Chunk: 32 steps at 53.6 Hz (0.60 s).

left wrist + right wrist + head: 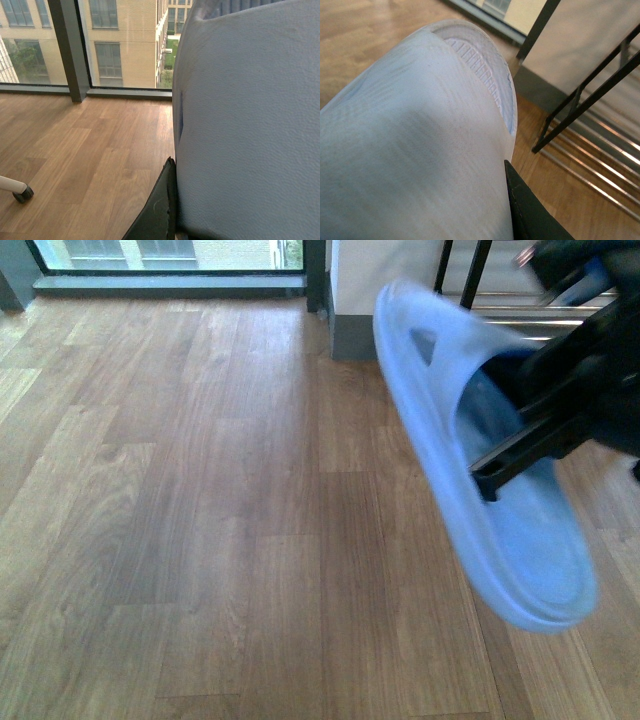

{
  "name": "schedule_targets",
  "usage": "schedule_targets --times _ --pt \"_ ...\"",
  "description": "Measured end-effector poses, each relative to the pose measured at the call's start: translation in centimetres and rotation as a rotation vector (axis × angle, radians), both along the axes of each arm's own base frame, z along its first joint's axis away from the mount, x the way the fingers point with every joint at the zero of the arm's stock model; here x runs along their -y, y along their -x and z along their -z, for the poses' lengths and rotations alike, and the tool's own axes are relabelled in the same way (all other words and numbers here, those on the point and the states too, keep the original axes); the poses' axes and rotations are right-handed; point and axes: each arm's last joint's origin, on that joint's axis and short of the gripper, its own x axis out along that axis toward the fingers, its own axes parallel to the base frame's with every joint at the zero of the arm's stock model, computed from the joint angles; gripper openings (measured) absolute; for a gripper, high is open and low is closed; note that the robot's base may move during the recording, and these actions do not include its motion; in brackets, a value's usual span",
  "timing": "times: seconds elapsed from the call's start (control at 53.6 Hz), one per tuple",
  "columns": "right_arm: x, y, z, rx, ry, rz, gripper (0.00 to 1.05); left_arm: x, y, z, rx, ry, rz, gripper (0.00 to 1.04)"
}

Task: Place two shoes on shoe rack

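A: Found the pale blue slide (pixel 520 540) where?

B: In the right half of the front view, up in the air, clear of the wooden floor (pixel 200 490). Hung tilted on its side, with the strap end toward the upper middle and the heel end toward the lower right. Showed the footbed to the camera, and a small slot in the strap.

A: Held by what?

B: By the right gripper (pixel 490 475), clenched on the slide from the right edge of the frame, with one black finger (pixel 525 450) laid inside the strap opening. In the right wrist view, filled the left part with its ribbed sole (pixel 480 60) near the top.

A: And the left gripper (pixel 167 180)?

B: Could not tell the grasp. Saw only one dark finger (pixel 155 215) at the bottom middle of the left wrist view, touching a pale blue textured surface (pixel 250 140) across the right half. Could not see the second finger, nor say whether the same slide or another one.

A: And the shoe rack (pixel 480 270)?

B: Stood in the upper right corner of the front view, behind the slide and apart from it, with black frame and chrome rods (pixel 590 165), beside a white wall (pixel 380 270).

A: Anything around?

B: Saw a window (pixel 170 255) along the upper left, and a small caster (pixel 22 194) on the floor at the lower left of the left wrist view.
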Motion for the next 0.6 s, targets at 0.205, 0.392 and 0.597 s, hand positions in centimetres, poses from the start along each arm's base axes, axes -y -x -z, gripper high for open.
schedule_targets --times 0.205,0.392,0.597 --pt "0.4 5.6 -6.4 0.153 -0.02 -0.011 0.02 0.0 0.0 0.0 0.0 0.0 0.0 0.02" --pt "0.5 7.7 -8.3 0.231 -0.038 -0.026 0.02 0.0 0.0 0.0 0.0 0.0 0.0 0.02" --pt "0.5 7.7 -8.0 0.217 -0.034 -0.022 0.02 0.0 0.0 0.0 0.0 0.0 0.0 0.02"
